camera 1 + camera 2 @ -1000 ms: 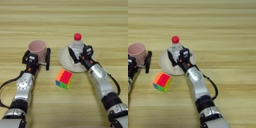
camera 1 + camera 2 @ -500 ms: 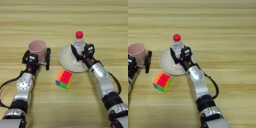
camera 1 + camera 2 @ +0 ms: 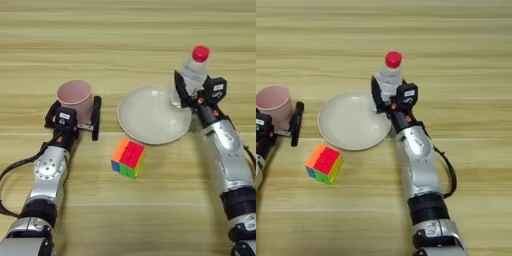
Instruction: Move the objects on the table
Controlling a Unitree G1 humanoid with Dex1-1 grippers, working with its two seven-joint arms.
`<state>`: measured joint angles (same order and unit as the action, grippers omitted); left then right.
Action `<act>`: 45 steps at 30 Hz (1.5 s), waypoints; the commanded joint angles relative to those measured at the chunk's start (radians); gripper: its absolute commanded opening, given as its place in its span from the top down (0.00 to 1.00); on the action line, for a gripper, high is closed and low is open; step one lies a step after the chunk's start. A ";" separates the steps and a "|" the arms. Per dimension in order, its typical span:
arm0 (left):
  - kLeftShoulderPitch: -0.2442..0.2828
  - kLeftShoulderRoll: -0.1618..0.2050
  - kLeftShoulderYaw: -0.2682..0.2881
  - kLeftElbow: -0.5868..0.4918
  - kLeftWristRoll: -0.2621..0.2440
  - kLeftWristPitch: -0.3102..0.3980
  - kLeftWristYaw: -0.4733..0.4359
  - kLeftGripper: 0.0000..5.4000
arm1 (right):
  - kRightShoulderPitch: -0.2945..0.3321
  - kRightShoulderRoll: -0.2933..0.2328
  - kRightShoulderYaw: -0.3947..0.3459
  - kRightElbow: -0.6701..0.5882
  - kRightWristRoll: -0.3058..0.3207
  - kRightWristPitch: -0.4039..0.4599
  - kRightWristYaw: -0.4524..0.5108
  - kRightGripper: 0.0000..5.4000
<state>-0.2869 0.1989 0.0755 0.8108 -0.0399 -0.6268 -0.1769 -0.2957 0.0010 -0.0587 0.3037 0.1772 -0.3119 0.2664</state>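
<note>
The table (image 3: 125,30) is a broad spread of light wood, its grain running across in tan and pale yellow stripes. The 2 arms reach up it from the near edge, silver-shelled with black joints. The right arm stretches forward with its forearm angled inward toward the plate (image 3: 150,117), and the right gripper (image 3: 192,95) sits at the plate's far right rim, its 2 black fingers closed around the lower body of the bottle (image 3: 192,75). The left arm lies straighter, well to the left of the plate, and the left gripper (image 3: 75,112) is spread wide with the cup (image 3: 75,100) standing between its fingers; 1 black finger (image 3: 96,117) shows on the side nearer the plate, and I cannot tell whether either finger touches the cup wall.

The plate is round, cream and smooth, shallow with a low rim, and nothing rests in its middle. The cup is pale pink matte plastic, upright, open mouth up. The bottle is small and clear with a ribbed look and a red cap, upright at the plate's right edge; its base is lifted. The puzzle cube (image 3: 128,158) lies just in front of the plate, slightly left, its faces showing orange, pink, green and yellow squares.
</note>
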 commanded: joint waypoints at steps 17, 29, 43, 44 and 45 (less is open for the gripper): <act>-0.003 -0.003 0.009 0.003 0.000 0.007 0.004 0.00 | 0.009 -0.075 -0.113 0.191 -0.043 -0.111 -0.116 0.40; -0.004 0.000 0.019 0.003 -0.003 0.007 0.000 0.00 | -0.010 -0.070 -0.109 0.312 -0.034 -0.174 -0.110 0.41; -0.007 -0.002 0.022 0.003 -0.002 0.008 -0.003 0.00 | 0.025 -0.070 -0.103 0.240 -0.034 -0.172 -0.118 0.09; -0.007 -0.002 0.022 0.004 -0.002 0.008 -0.003 0.00 | 0.027 -0.071 -0.103 0.235 -0.034 -0.170 -0.119 0.06; -0.008 -0.002 0.021 0.004 -0.002 0.008 -0.003 0.00 | 0.030 -0.071 -0.103 0.229 -0.034 -0.168 -0.118 0.03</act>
<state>-0.2872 0.1975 0.0957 0.8109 -0.0442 -0.6277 -0.1789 -0.2759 -0.0693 -0.1629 0.5499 0.1443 -0.4935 0.1561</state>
